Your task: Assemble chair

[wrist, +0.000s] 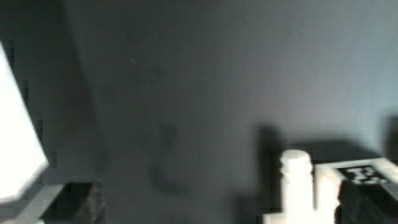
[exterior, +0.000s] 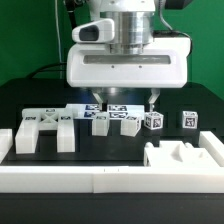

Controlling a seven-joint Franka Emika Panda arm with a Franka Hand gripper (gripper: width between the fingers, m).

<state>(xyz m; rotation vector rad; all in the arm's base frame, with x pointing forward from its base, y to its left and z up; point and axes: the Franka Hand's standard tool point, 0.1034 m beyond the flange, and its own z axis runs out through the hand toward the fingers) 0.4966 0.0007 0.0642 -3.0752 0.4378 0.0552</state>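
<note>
The chair's white tagged parts lie loose on the black table. A notched frame (exterior: 40,130) sits at the exterior view's left. A row of short blocks (exterior: 100,122) (exterior: 128,120) (exterior: 153,120) runs across the middle, and another block (exterior: 187,119) lies further right. A larger notched piece (exterior: 183,155) rests at the front right. My gripper (exterior: 122,103) hangs open just above the middle of the row, holding nothing. In the wrist view a white post (wrist: 295,186) and a tagged piece (wrist: 365,174) show beside one dark finger (wrist: 71,203). The gripper (wrist: 222,212) there is empty.
A long low white border rail (exterior: 90,181) runs along the front, and another rail piece (exterior: 5,145) stands at the exterior view's left edge. The marker board (exterior: 84,108) lies flat behind the row of blocks. A green wall stands behind.
</note>
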